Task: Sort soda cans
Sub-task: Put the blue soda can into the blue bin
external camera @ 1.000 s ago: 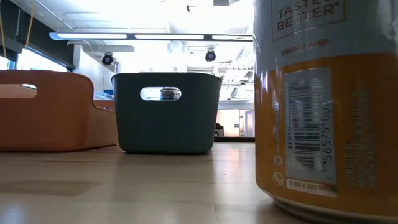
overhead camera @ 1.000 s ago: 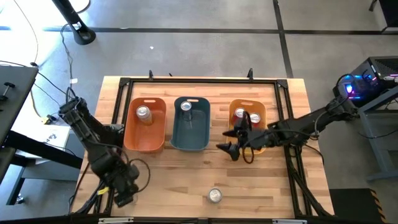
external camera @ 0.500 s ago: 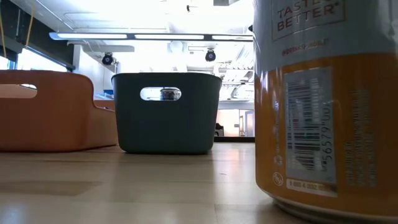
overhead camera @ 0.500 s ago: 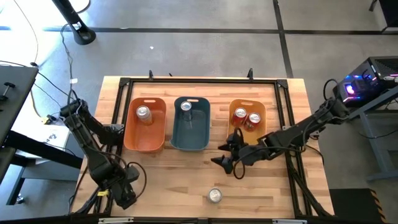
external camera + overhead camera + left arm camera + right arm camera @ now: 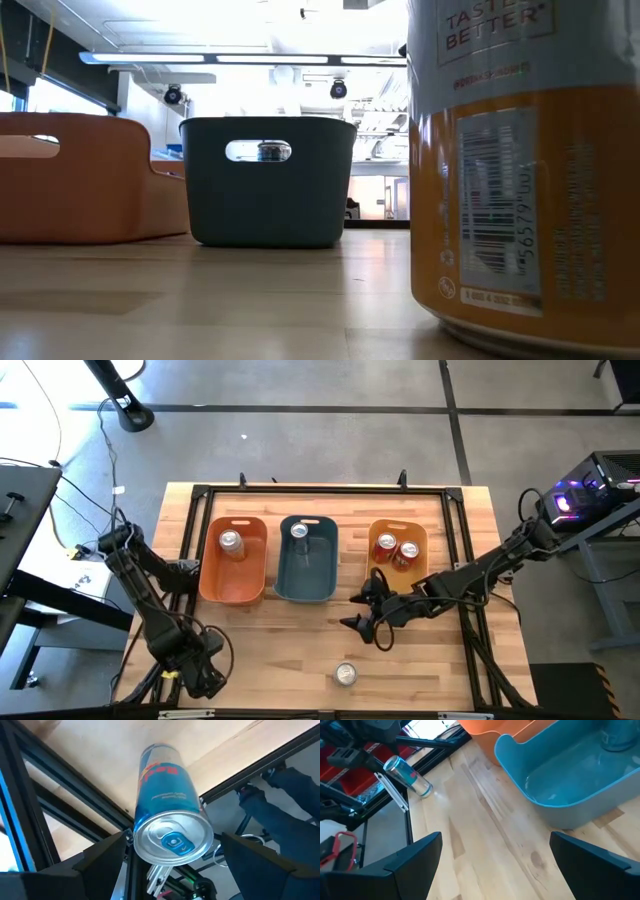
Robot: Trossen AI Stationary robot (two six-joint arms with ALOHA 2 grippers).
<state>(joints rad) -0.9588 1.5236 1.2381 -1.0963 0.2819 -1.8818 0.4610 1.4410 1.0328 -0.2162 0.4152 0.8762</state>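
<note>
One blue can (image 5: 167, 810) gripped by left gripper (image 5: 200, 678); right gripper (image 5: 358, 612) open, empty

A grey concrete floor (image 5: 320, 420) surrounds the wooden table (image 5: 290, 645), with bright ceiling strip lights (image 5: 240, 58) beyond.

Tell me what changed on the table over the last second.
The right gripper pulled back empty from over the right orange bin toward the table's middle front, jaws open. The left gripper, shut on a blue can, drifted nearer the front edge. The bins, their cans and the lone front can stayed put.
</note>
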